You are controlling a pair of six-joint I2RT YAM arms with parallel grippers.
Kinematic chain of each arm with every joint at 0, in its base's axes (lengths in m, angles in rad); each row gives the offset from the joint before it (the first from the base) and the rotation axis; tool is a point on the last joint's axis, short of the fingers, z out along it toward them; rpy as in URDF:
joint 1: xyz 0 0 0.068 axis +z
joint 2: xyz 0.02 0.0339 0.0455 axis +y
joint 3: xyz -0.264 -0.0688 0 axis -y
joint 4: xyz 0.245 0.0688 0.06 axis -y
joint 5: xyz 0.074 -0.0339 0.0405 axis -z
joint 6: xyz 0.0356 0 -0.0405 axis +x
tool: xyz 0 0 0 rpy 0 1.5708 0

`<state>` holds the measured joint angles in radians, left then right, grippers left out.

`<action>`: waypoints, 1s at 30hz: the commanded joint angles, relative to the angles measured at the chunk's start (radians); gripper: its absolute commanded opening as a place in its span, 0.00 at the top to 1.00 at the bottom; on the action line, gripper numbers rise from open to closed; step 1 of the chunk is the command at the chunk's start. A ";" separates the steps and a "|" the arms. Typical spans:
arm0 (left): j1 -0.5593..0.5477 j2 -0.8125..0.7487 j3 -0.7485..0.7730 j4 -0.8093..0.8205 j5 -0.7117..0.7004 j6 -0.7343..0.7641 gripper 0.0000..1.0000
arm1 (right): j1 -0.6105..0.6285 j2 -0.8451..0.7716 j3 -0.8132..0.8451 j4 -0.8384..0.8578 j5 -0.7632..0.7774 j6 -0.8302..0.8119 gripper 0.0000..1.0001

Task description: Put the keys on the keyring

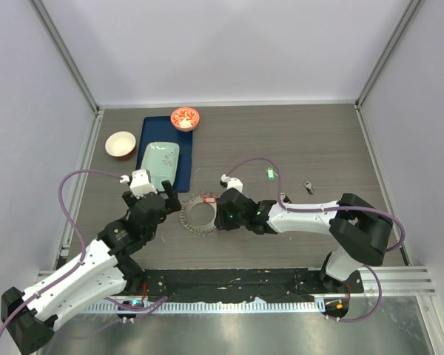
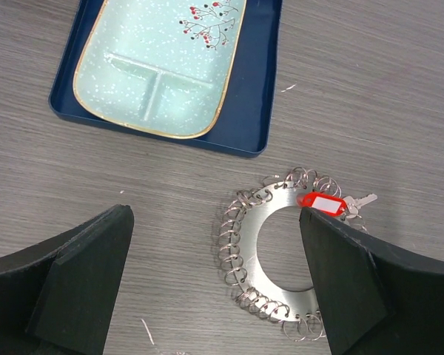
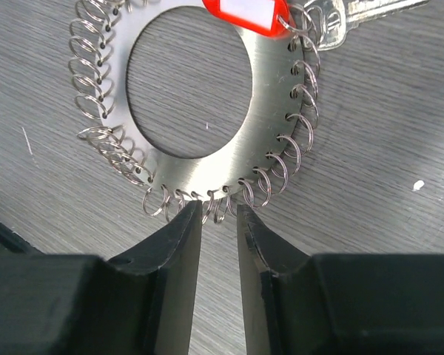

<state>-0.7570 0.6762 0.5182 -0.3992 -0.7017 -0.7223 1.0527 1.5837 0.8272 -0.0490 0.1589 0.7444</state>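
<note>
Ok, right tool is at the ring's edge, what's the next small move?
Probably close the right tool on the silvery metal keyring: the wire loops of its rim sit right at the narrow gap between the jaws, not yet pinched.

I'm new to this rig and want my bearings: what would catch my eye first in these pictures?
The silvery keyring at the centre of the table stands out, its rim fringed with wire loops, a red-tagged key at its edge. The right arm's fingers stand narrowly apart around a rim loop, while the left arm's fingers gape wide beside it. A green key lies loose to its right.
</note>
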 commanded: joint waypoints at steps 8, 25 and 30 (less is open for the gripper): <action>0.002 0.045 -0.061 0.141 -0.041 0.070 0.00 | 0.006 0.050 0.041 0.043 -0.035 0.007 0.78; 0.002 0.052 -0.075 0.166 -0.015 0.069 0.00 | -0.042 0.004 0.176 -0.210 0.097 -0.559 0.99; 0.002 0.040 -0.083 0.166 -0.019 0.058 0.00 | -0.053 -0.023 0.100 -0.123 0.073 -0.544 0.99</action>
<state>-0.7570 0.7345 0.4458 -0.2832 -0.7025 -0.6640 1.0058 1.6245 0.9630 -0.2409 0.2340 0.2508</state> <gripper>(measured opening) 0.996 0.029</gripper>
